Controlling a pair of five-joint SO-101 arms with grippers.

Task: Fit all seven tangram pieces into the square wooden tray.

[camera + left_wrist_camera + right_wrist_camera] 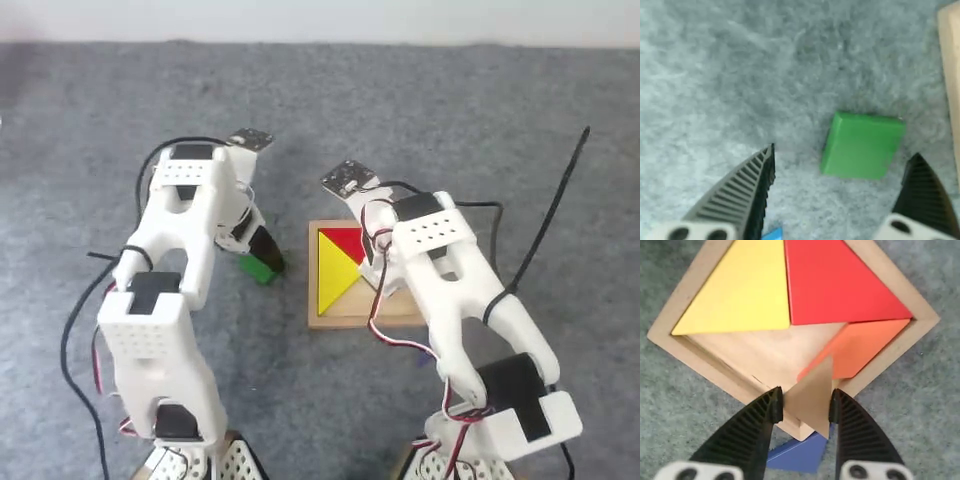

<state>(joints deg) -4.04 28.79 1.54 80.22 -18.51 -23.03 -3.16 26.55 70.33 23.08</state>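
The square wooden tray (322,321) lies between the arms and holds a yellow triangle (742,292), a red triangle (832,280) and an orange piece (865,342). My right gripper (805,402) hangs over one corner of the tray (670,342), shut on a pale tan triangle (812,390). A blue piece (800,454) lies on the carpet just outside that corner. My left gripper (843,152) is open low over a green square piece (862,145), with one finger on each side and apart from it. The green piece (263,269) sits left of the tray.
Grey carpet covers the table. A sliver of something blue (772,233) shows beneath my left gripper. The tray's edge (950,60) is close to the green piece. A black cable (550,215) runs up at the right.
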